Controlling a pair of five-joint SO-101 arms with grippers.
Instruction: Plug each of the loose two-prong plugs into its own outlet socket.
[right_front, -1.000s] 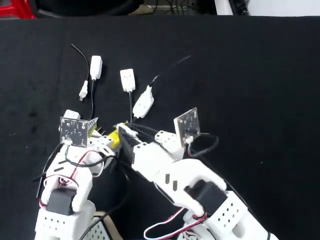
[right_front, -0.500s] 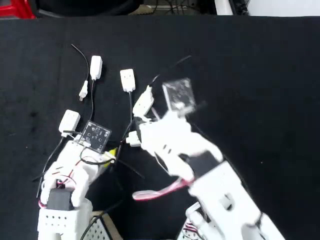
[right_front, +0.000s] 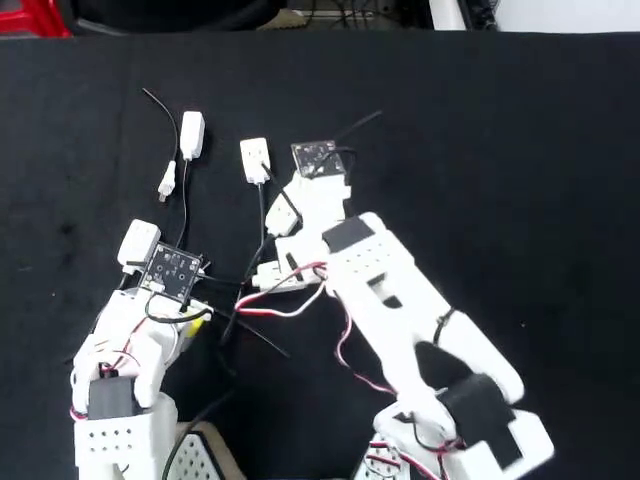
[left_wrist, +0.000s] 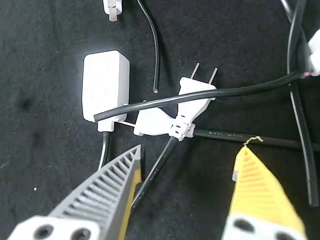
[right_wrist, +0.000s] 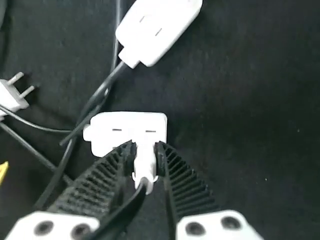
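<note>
Black cloth-covered surface (right_front: 520, 150), evenly lit; past its far edge a red object (right_front: 30, 15) at one corner, dark cables (right_front: 340, 14) mid, white panel (right_front: 570, 14) opposite.

text: none legible | cable (left_wrist: 225, 134) — faint print, too small to read

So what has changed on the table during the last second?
The right arm turned and lowered, and the right end effector kept hold of a white plug at its cable end. The left arm shifted slightly; the left end effector is open above a two-prong plug. The two far sockets stayed put.
</note>
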